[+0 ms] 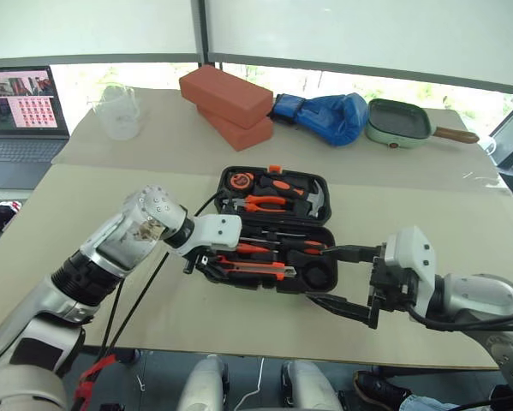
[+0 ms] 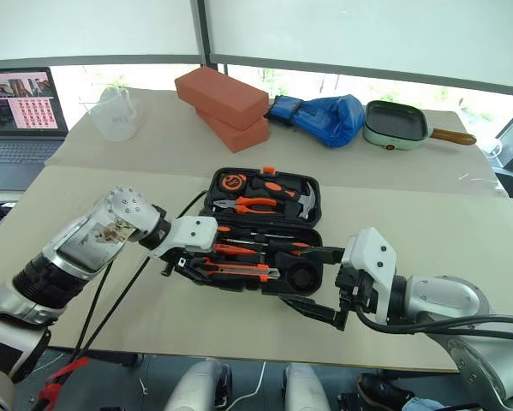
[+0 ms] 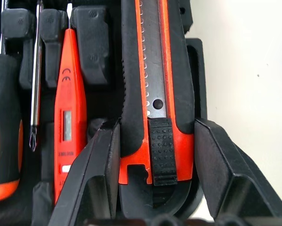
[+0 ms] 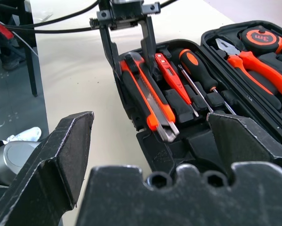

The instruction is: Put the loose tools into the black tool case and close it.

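Two fingers, left gripper [image 3: 155,155]: straddling the utility knife's [image 3: 157,84] end, one touching, the other just apart; grip uncertain.
Right gripper [image 4: 150,150]: spread wide, empty, beside the case.
Knife: in the black tool case's [image 1: 320,184] front slot.
Advice: press flat, release straight.
Hidden: screwdrivers partly; latch unclear.

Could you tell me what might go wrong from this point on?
The left gripper straddles the utility knife in the black tool case; pulling away could drag it out of its slot. The knife's metal end pokes past the slot's edge, so the lid might not shut. The open right gripper could nudge the case.
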Tool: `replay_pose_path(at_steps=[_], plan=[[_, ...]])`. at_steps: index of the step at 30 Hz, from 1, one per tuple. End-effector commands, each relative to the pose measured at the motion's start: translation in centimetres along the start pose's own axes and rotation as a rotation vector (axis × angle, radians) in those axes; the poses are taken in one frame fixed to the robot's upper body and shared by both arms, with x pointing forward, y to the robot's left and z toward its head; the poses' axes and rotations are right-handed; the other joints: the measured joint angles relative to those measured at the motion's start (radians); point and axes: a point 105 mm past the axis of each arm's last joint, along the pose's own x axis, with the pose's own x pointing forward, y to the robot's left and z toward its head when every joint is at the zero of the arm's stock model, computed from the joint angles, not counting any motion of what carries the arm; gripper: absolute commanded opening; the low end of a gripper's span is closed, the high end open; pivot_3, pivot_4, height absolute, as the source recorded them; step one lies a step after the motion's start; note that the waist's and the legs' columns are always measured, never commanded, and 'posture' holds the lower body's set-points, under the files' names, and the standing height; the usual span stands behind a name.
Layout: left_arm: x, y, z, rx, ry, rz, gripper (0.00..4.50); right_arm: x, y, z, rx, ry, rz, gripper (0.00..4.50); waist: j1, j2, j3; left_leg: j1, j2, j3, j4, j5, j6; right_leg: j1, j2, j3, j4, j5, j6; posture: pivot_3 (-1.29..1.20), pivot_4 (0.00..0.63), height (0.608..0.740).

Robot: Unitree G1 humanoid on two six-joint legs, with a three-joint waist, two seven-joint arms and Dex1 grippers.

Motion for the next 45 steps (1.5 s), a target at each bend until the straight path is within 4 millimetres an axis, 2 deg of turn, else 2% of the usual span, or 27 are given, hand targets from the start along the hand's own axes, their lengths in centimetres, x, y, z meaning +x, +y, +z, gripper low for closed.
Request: replay_pose_path(at_steps=[1,2,4,5,9,14,17,21,25,30,31,41,45], plan=[[0.5,0.2,-0.1,0.004,0.008,-0.006,1.79,-0.1,-0.1,1.1,-0.045,-0.029,-0.021,4.50,0.000,0.000,0.000,0.000,0.000,0.000,0.000,0.000,0.000,0.000,0.000,0.000,0.000,0.000,0.000,0.00,0.150,0.738],[0.5,0.3,0.0,-0.009,-0.006,-0.010,1.79,-0.1,-0.1,1.1,-0.045,-0.029,-0.022,4.50,0.000,0.000,0.000,0.001,0.000,0.000,0.000,0.000,0.000,0.001,0.000,0.000,0.000,0.000,0.000,0.00,0.150,0.738],[0.4,0.2,0.4,-0.031,-0.028,-0.025,2.80,0.0,-0.1,1.1,-0.044,-0.031,-0.022,4.50,0.001,0.000,0.000,0.001,0.000,0.000,0.000,0.000,0.000,0.001,0.000,0.000,0.000,0.000,0.000,0.00,0.150,0.738],[0.2,0.1,0.5,-0.031,-0.033,-0.033,2.97,0.0,-0.1,1.1,-0.044,-0.032,-0.022,4.50,0.001,0.000,0.000,0.001,0.000,0.000,0.000,0.000,0.000,0.001,0.000,0.000,0.000,0.000,0.000,0.00,0.150,0.738],[-0.8,0.3,0.9,-0.042,-0.054,-0.025,4.39,0.1,-0.2,1.3,-0.040,-0.040,-0.024,4.50,-0.002,0.000,0.000,0.000,0.000,0.000,0.000,0.000,0.000,0.000,0.000,0.000,0.000,0.000,0.000,0.00,0.150,0.738],[-3.1,0.5,2.4,-0.068,-0.132,-0.024,4.47,0.3,-0.3,1.1,-0.036,-0.039,-0.026,4.50,-0.003,0.000,0.000,0.000,0.001,0.000,0.000,0.000,0.000,0.000,0.001,0.000,0.000,0.000,0.000,0.00,0.150,0.738],[-3.6,0.8,2.7,-0.065,-0.156,-0.003,4.47,0.3,-0.3,1.1,-0.035,-0.038,-0.024,4.50,-0.002,0.000,0.000,0.000,0.001,0.000,0.000,0.000,0.000,0.000,0.001,0.000,0.000,0.000,0.000,0.00,0.150,0.738],[-2.6,1.3,2.6,-0.065,-0.179,0.021,3.44,0.3,-0.2,1.0,-0.036,-0.032,-0.015,4.50,0.002,0.000,0.000,0.000,0.000,0.000,0.000,0.000,0.000,0.000,-0.001,0.000,0.000,0.000,0.000,0.00,0.150,0.738],[-1.3,0.9,2.1,-0.038,-0.161,0.000,2.00,0.2,-0.3,0.9,-0.042,-0.023,-0.016,4.50,0.001,0.000,0.000,0.000,0.000,0.000,0.000,0.000,0.000,0.000,0.000,0.000,0.000,0.000,0.000,0.00,0.150,0.738],[-0.7,0.0,2.0,-0.020,-0.160,-0.041,0.25,0.0,-0.2,0.9,-0.041,-0.015,-0.017,4.50,-0.001,0.000,0.000,0.000,0.000,0.000,0.000,0.000,0.000,0.000,0.001,0.000,0.000,0.000,0.000,0.00,0.150,0.738],[-0.6,-0.1,1.8,-0.017,-0.150,-0.043,0.10,0.0,-0.2,0.8,-0.041,-0.014,-0.017,4.50,-0.001,0.000,0.000,0.000,0.000,0.000,0.000,0.000,0.000,0.000,0.001,0.000,0.000,0.000,0.000,0.00,0.150,0.738],[0.5,-0.3,0.5,0.026,-0.057,-0.038,0.10,0.2,-0.1,0.9,-0.035,-0.023,-0.022,4.50,0.001,0.001,0.000,0.000,0.000,0.000,0.000,0.000,0.000,0.001,0.000,0.000,0.000,0.000,0.000,0.00,0.150,0.738],[1.6,-0.5,-0.7,0.059,0.001,-0.033,0.10,0.1,-0.3,1.0,-0.034,-0.023,-0.030,4.50,0.001,0.001,-0.001,0.001,0.000,0.000,0.000,0.000,0.000,0.001,0.000,0.000,0.000,0.000,0.000,0.00,0.150,0.738]])
